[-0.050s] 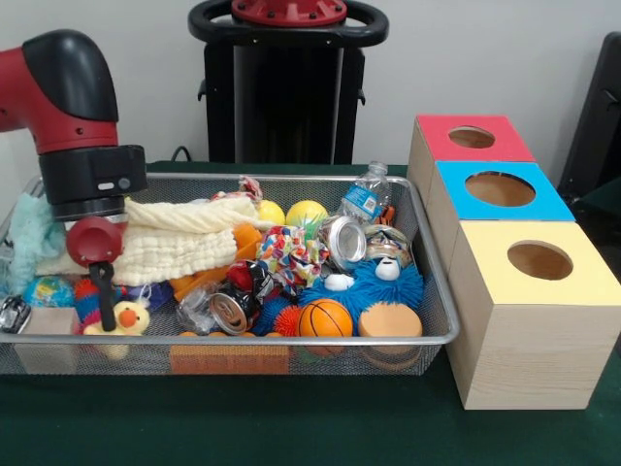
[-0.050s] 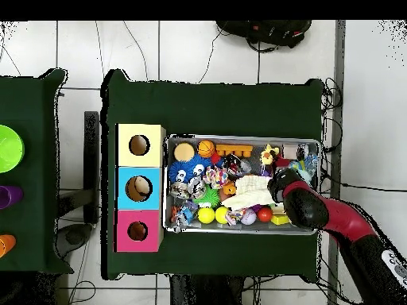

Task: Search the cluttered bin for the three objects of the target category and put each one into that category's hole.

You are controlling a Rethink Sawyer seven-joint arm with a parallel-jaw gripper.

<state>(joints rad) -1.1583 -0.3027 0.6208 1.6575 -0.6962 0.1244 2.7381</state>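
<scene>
Front view: tool [image 1: 103, 291] over duck [image 1: 126, 318]; whether fingers are parted is unclear.

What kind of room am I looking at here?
Probably a robotics lab set up for a sorting test: a red robot arm over a wire bin crammed with toys, three wooden boxes with holes, and cables trailing over a tiled floor.

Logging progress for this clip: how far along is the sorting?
Nothing looks done: the red, blue and yellow holes show no toys in either view, though their depths are hidden. In hand: the gripper is down in the bin beside the duck; I can't tell whether it grips anything. Left: balls, cans and the rest still crowd the bin, so seemingly all three picks.
</scene>
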